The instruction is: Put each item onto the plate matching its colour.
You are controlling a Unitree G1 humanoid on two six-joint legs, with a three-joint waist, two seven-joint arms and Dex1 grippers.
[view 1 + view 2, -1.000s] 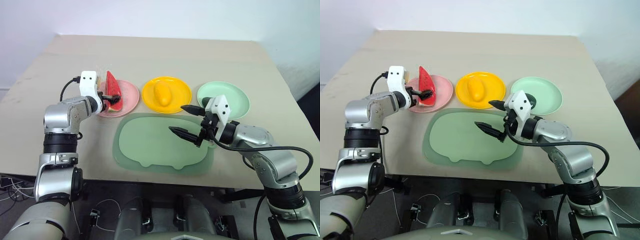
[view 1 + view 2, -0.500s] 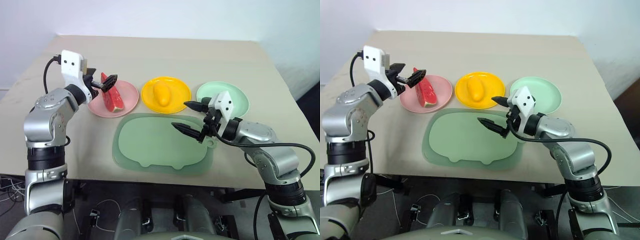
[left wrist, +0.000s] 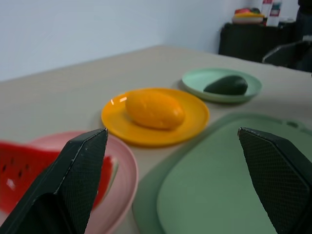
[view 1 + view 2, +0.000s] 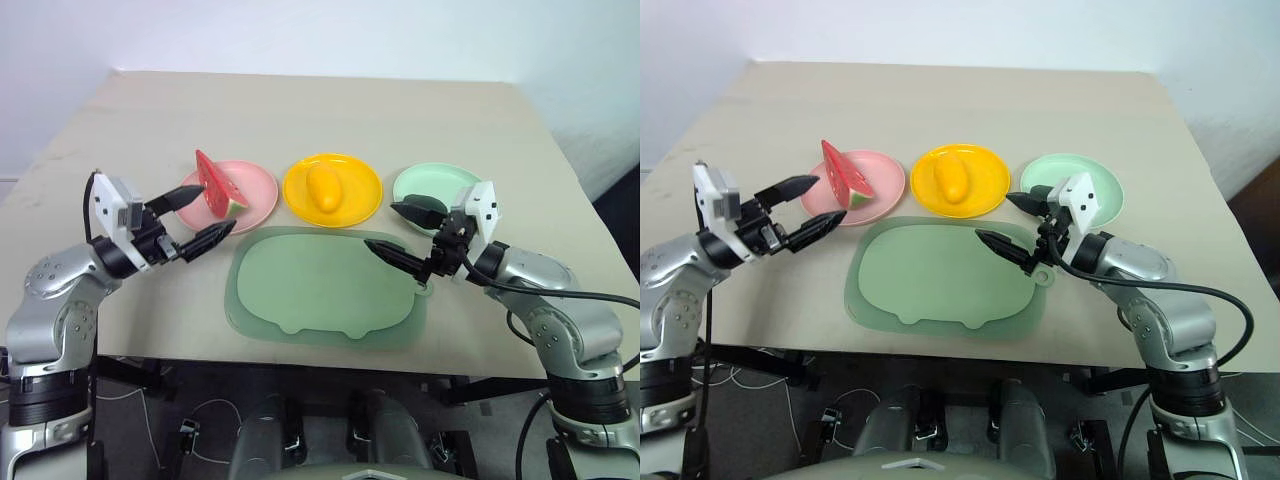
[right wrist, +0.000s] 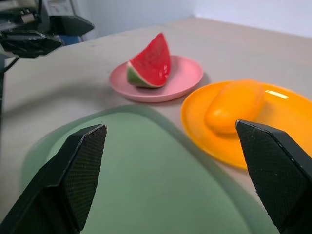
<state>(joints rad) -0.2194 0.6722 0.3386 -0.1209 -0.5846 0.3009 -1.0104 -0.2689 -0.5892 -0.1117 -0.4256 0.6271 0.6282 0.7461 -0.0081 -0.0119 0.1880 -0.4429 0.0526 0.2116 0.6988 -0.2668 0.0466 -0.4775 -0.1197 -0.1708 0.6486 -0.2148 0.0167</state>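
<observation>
Since the earlier frames, the left hand [image 4: 203, 218] has been drawn back from the pink plate [image 4: 258, 190] toward the lower left of the head view, and the watermelon wedge [image 4: 215, 182] has been left behind on that plate. A second ago the wedge was gripped between the left fingers above the plate; now it is seen resting on the plate's left part, red face up and green rind down, free of the hand. The left hand is released and empty, its two black fingers spread wide, just left of the pale green mat [image 4: 320, 290] and over the bare tabletop [image 4: 300, 110]. The right hand [image 4: 402, 233] has been shifted slightly to the right; it too is spread wide and empty, held over the right edge of the mat, just in front of the mint green plate [image 4: 430, 185].

The three plates are lined up across the middle of the frame, above the mat. The pink plate at centre left carries the watermelon wedge. The yellow plate [image 4: 350, 195] in the centre carries the mango [image 4: 322, 186], laid lengthwise in its middle. The mint green plate at centre right carries the dark avocado [image 3: 226, 85], which is partly hidden behind the right hand in the head views.
</observation>
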